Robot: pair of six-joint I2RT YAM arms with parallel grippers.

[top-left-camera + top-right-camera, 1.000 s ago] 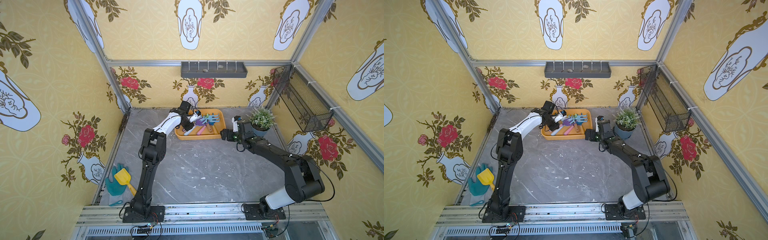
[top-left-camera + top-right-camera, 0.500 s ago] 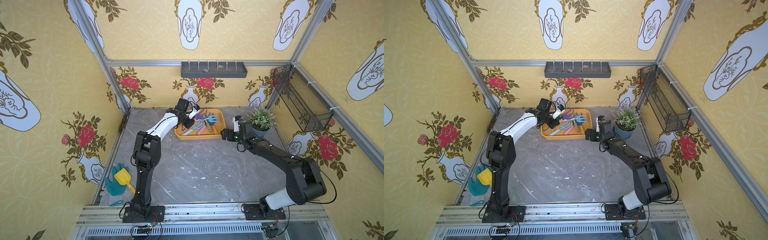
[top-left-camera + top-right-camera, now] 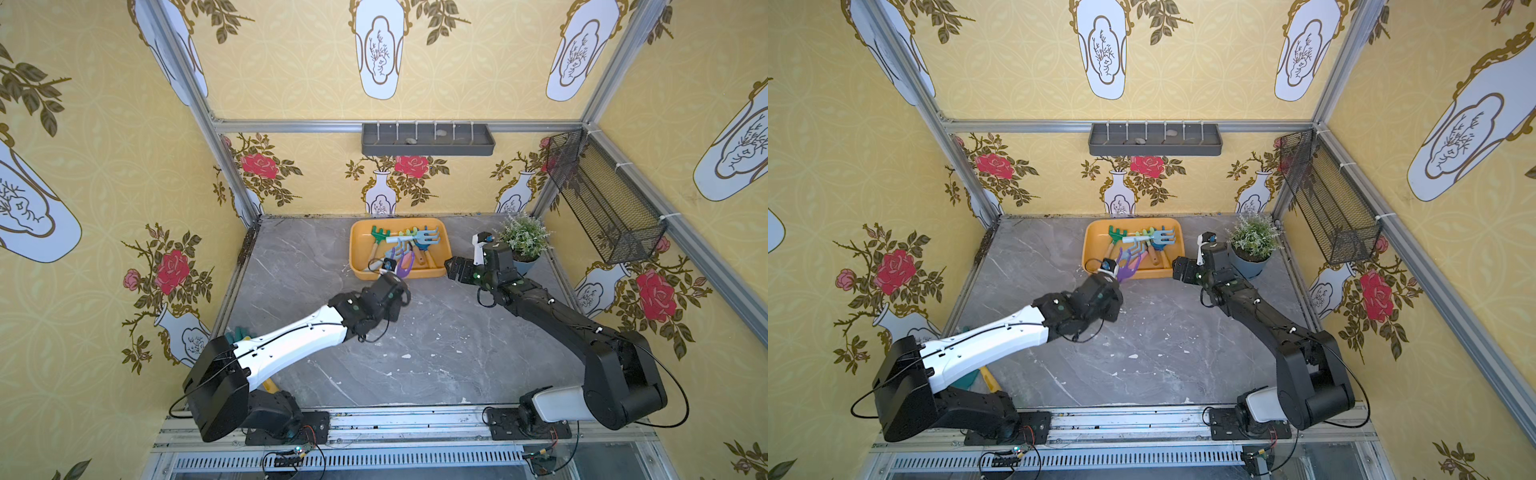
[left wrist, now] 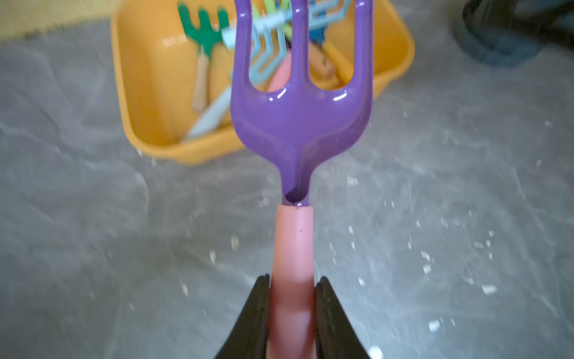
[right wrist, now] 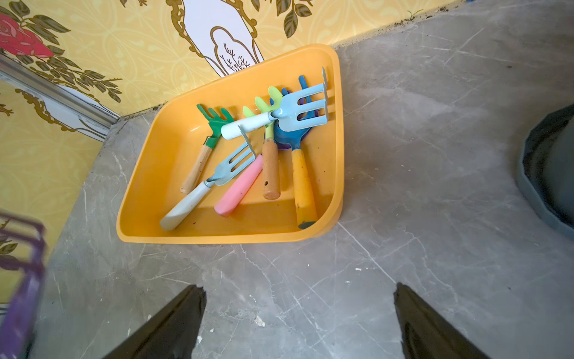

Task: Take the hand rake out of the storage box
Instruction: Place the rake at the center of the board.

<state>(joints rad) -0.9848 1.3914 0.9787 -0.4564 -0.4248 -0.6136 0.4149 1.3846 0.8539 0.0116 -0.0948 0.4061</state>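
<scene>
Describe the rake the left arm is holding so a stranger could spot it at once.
Find the shallow orange-yellow plastic tray by the back wall, holding several hand rakes. At its near rim the left tool grips a purple-headed, pink-handled plastic rake. It alone is held up rather than lying in the tray.
</scene>
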